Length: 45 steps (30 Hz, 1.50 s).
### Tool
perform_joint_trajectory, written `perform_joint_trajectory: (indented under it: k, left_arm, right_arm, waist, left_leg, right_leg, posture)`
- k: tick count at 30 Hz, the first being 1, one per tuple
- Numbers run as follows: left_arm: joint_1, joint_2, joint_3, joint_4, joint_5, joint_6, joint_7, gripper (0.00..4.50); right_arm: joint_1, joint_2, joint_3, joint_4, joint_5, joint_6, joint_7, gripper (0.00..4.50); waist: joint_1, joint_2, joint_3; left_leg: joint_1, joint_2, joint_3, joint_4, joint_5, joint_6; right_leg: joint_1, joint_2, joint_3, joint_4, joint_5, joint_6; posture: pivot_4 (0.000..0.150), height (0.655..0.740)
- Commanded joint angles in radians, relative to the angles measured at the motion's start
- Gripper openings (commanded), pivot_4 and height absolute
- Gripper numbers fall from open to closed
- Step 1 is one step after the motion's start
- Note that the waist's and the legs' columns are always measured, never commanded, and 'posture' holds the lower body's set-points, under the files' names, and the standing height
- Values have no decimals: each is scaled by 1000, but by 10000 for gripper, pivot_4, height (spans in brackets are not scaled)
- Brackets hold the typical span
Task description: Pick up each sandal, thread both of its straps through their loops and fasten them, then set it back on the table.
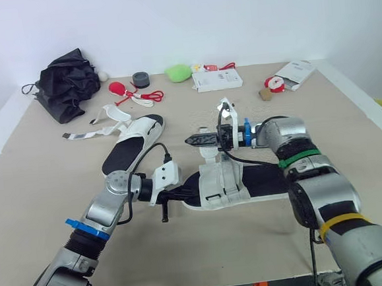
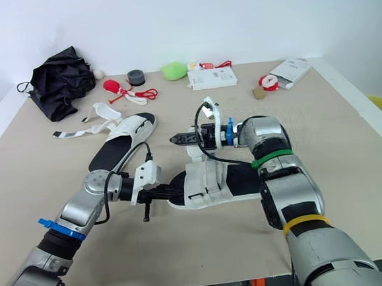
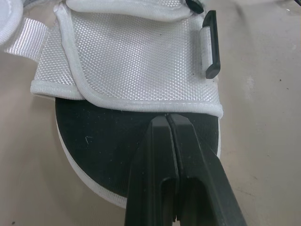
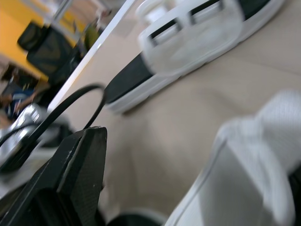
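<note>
A white mesh sandal with a black insole (image 1: 215, 181) lies flat near the middle of a beige cloth-covered table (image 1: 357, 150). One white strap (image 1: 225, 108) stands upright from it. The left gripper (image 3: 168, 118) rests on the toe end of the insole, its two black fingers pressed together against the mesh edge. The right gripper (image 1: 191, 141) hovers just above the sandal, beside the upright strap. Whether it is spread or closed cannot be told. A second matching sandal (image 1: 137, 142) lies further back on the left, its straps loose.
</note>
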Motion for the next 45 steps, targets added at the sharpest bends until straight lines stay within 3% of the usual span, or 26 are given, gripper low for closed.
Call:
perform_joint_trajectory:
  k: [1,11,14,18,21,29,37,40,41,45]
  left_arm:
    - [43,37,-29,51,53,55,13,0]
    - [64,47,-25,22,51,70,17,0]
    - [63,45,-26,27,53,67,17,0]
    - [65,41,-30,25,53,67,17,0]
    - [65,38,-32,26,54,66,17,0]
    - [59,35,-37,36,56,60,12,0]
    - [44,29,-43,61,58,49,-4,0]
    - [36,25,-48,72,59,43,-10,0]
    - [32,24,-50,77,59,41,-12,0]
    - [19,19,-55,94,61,32,-22,0]
  right_arm:
    - [-71,20,-70,78,-9,-89,-42,44533]
    - [-161,47,-203,219,-20,-198,-174,44533]
    - [-165,57,-227,226,-24,-219,-183,36575]
    - [-168,68,-254,223,-23,-237,-177,18070]
    - [-167,62,-254,212,-27,-220,-134,1343]
    - [-93,31,-187,81,-75,-278,-8,391]
    - [305,10,-42,-707,-110,-403,-44,391]
    - [390,22,-40,-906,-153,-531,-156,391]
    - [413,16,-29,-960,-167,-572,-169,391]
    - [486,-42,11,-1140,-228,-769,-174,391]
  waist:
    - [0,0,0]
    - [-7,0,0]
    - [-7,0,0]
    - [-8,0,0]
    - [-8,0,0]
    - [-13,0,0]
    - [-11,0,0]
    - [-10,0,0]
    - [-10,0,0]
    - [-3,0,0]
  left_leg:
    - [0,0,0,0,0,0]
    - [1,0,0,-2,0,0]
    - [1,0,0,-2,0,0]
    - [1,0,0,-2,0,0]
    - [1,0,0,-2,0,0]
    - [1,0,0,-2,0,0]
    - [1,0,0,-2,0,-1]
    - [2,0,0,-2,1,-3]
    - [3,0,0,-2,2,-4]
    - [4,0,-1,-2,2,-4]
  right_leg:
    - [0,0,0,0,0,0]
    - [0,0,0,1,0,-1]
    - [0,0,0,1,-1,-2]
    - [0,0,0,1,-1,-2]
    - [0,0,0,1,-1,-2]
    - [0,0,0,1,-1,-2]
    - [0,1,1,3,-2,1]
    - [0,1,1,3,-2,2]
    - [1,0,0,3,-6,9]
    - [2,1,0,3,-7,9]
  posture:
    - [1500,7400]
    - [1500,7400]
    - [1500,7400]
    - [1500,7400]
    - [1500,7400]
    - [1500,7400]
    - [1500,7400]
    - [1500,7400]
    - [1500,7400]
    - [1500,7400]
